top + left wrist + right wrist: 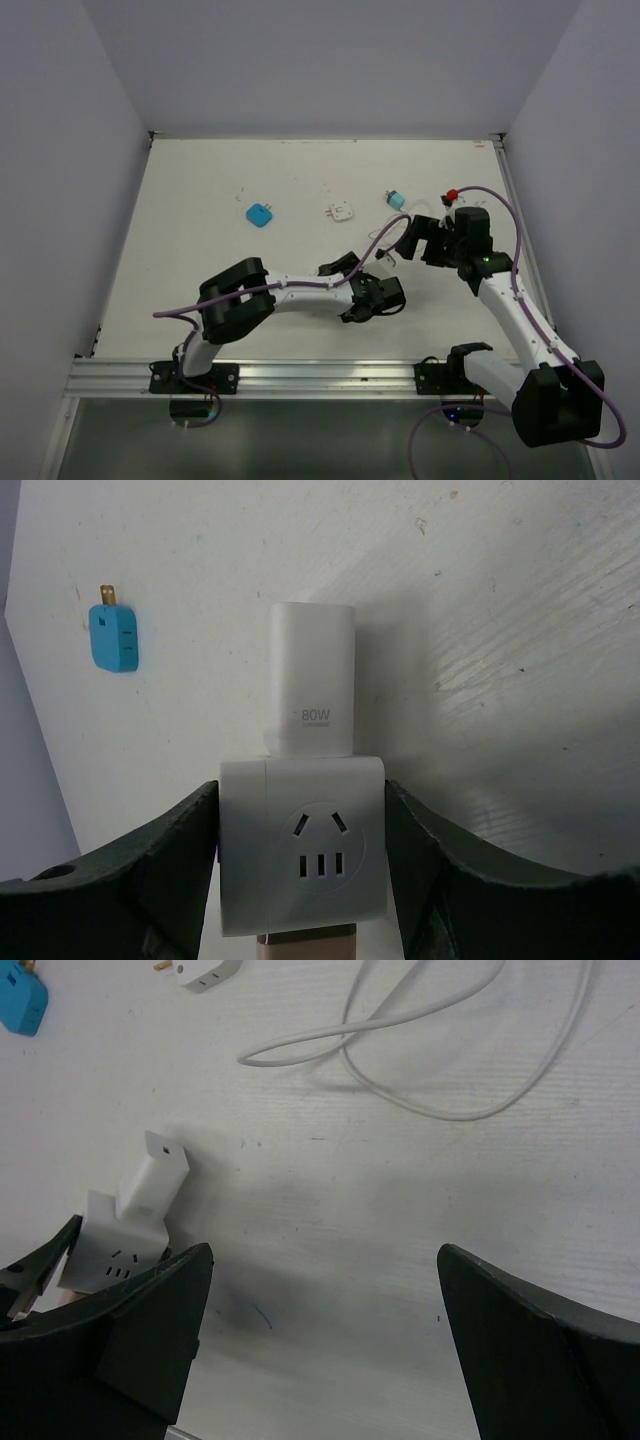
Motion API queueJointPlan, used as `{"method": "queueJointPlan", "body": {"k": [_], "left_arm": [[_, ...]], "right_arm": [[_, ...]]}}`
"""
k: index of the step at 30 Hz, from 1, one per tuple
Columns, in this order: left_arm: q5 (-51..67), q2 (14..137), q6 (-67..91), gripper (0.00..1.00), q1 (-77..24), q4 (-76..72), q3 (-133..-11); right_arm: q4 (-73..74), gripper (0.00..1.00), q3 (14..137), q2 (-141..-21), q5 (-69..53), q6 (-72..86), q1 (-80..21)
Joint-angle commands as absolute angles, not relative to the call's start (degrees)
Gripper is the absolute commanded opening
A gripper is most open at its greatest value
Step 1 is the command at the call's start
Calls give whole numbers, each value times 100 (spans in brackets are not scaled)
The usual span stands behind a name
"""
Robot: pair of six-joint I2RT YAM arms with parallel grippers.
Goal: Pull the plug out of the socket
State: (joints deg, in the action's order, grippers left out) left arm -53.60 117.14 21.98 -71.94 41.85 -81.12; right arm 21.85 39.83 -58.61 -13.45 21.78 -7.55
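The socket (303,845), a white cube with dark slots on its face, sits between the fingers of my left gripper (300,815), which is shut on its two sides. A white plug block (312,680) marked 80W sticks out of the socket's far side, lying along the table. In the right wrist view the socket (108,1245) and the plug (152,1175) show at the lower left. My right gripper (325,1260) is open and empty, to the right of the plug and apart from it. In the top view my left gripper (378,288) covers the socket, with my right gripper (413,242) just beyond it.
A blue adapter (260,215) and a small white plug (340,212) lie further back on the table. A teal piece (397,200) lies at the back right. A white cable (420,1060) loops beyond my right gripper. A tan part (305,945) shows below the socket.
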Motion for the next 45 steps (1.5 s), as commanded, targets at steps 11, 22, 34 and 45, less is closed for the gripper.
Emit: {"method": "queueJointPlan", "body": {"k": [11,22,34,45], "left_arm": [[-4371,9784,2013,0,-7216,2658,-6849],[-2066,7656,1468,0,-6373,405,-4835],[-1275,7110,1151,0,-6161,-940,-3727],[-1046,6575,1230,0,-6091,-1265,-3384]], "right_arm": [[2013,99,4236,-5827,-2592,2030,-729],[1390,99,4149,-6099,-3858,2794,-800],[1450,99,4561,-6864,-3578,2795,-1951],[1451,99,4474,-7312,-3823,2223,-2092]]}}
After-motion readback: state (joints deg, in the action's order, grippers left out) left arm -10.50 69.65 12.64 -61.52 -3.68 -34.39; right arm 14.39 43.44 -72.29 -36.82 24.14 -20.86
